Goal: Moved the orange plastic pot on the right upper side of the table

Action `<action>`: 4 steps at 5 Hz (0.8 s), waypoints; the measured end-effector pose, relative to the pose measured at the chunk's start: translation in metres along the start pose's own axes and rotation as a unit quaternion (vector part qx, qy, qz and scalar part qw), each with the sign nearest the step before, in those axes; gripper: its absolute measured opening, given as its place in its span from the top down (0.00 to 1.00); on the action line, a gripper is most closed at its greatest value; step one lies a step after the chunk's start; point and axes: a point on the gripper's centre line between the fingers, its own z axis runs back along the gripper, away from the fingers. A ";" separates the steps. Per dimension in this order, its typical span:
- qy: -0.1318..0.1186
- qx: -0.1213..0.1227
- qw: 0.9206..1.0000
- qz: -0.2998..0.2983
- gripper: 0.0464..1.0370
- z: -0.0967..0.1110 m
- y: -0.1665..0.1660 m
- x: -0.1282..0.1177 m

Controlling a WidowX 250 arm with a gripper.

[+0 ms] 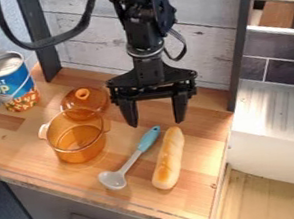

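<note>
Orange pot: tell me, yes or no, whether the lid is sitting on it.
No, the pot's top is uncovered, and the orange lid lies behind it on the wooden table.

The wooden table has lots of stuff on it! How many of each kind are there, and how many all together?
Clear orange plastic pot: 1
Clear orange lid with a round knob: 1
Round metal can with a blue label: 1
Grey spoon with a light blue handle: 1
Long golden-brown bread loaf: 1
Total: 5
</note>
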 end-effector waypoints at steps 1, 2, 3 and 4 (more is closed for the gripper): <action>0.010 0.005 1.000 0.005 0.04 -0.006 0.002 -0.003; 0.008 0.020 0.997 0.078 0.04 -0.003 0.025 -0.011; -0.016 0.030 0.992 0.118 0.04 0.007 0.042 -0.016; -0.050 0.039 0.979 0.194 0.04 0.019 0.065 -0.023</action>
